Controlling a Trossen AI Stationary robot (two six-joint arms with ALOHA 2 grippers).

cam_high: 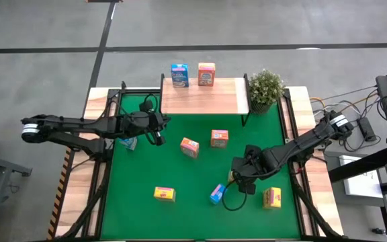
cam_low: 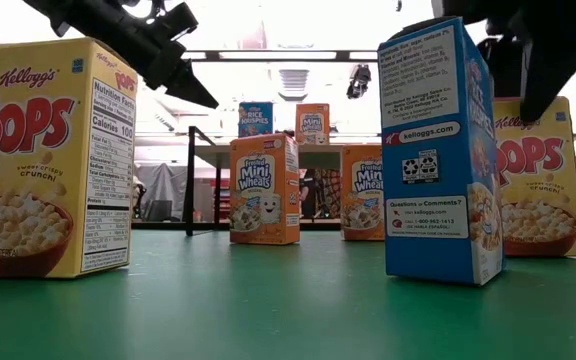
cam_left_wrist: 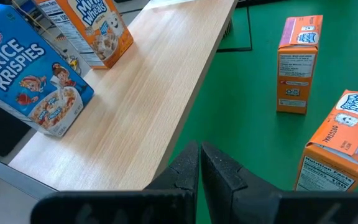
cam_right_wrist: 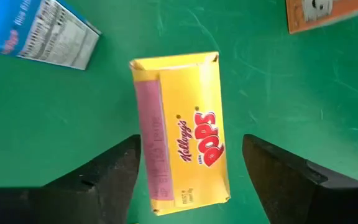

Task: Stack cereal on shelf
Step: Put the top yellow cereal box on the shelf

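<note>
The light-wood shelf (cam_high: 203, 97) stands at the mat's far edge. A blue cereal box (cam_high: 179, 75) and an orange one (cam_high: 206, 74) stand along its far side. On the green mat are two orange boxes (cam_high: 189, 147) (cam_high: 219, 138), a yellow box (cam_high: 164, 194), a blue box (cam_high: 217, 194) and another yellow box (cam_high: 272, 197). My right gripper (cam_right_wrist: 190, 142) is open, pointing down over a yellow Pops box (cam_right_wrist: 182, 130), one finger on each side; I see no touch. My left gripper (cam_left_wrist: 200, 155) is shut and empty, hovering by the shelf's near left edge (cam_left_wrist: 185, 118).
A potted plant (cam_high: 266, 87) stands at the shelf's right end. One more blue box (cam_high: 127, 142) lies partly under my left arm at the mat's left edge. Wooden rails and cables border the mat on both sides. Open green mat (cam_high: 193, 171) lies between the boxes.
</note>
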